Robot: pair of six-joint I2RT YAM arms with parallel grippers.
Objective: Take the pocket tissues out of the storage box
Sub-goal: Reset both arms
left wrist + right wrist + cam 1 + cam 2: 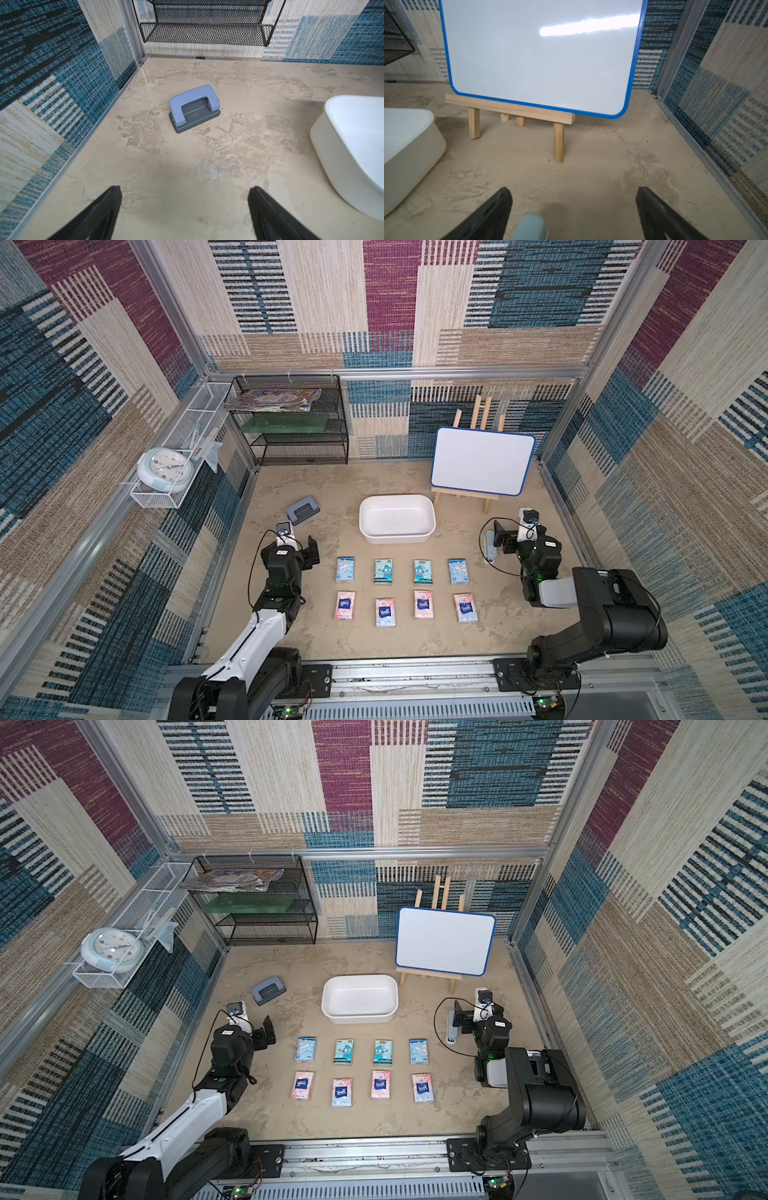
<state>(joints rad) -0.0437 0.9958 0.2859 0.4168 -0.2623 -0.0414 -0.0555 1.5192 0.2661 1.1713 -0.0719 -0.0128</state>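
While left end effector point(186, 188) and right end effector point(574, 188) gape wide, empty, storage box point(397, 537) sits between them. Pocket tissues point(424, 571) lie in front, on worktop point(316, 635).

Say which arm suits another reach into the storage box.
Left, slightly, though the storage box is empty. Both grippers are open; the left gripper faces a hole punch, the right gripper hangs over a pale blue object.

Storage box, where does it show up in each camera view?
Both top views: box mid-table, near picture centre.
Left wrist: box at the picture's right edge, cut off.
Right wrist: box at the picture's left edge, cut off.
Shared landmark: black mesh shelf, seen in all four.
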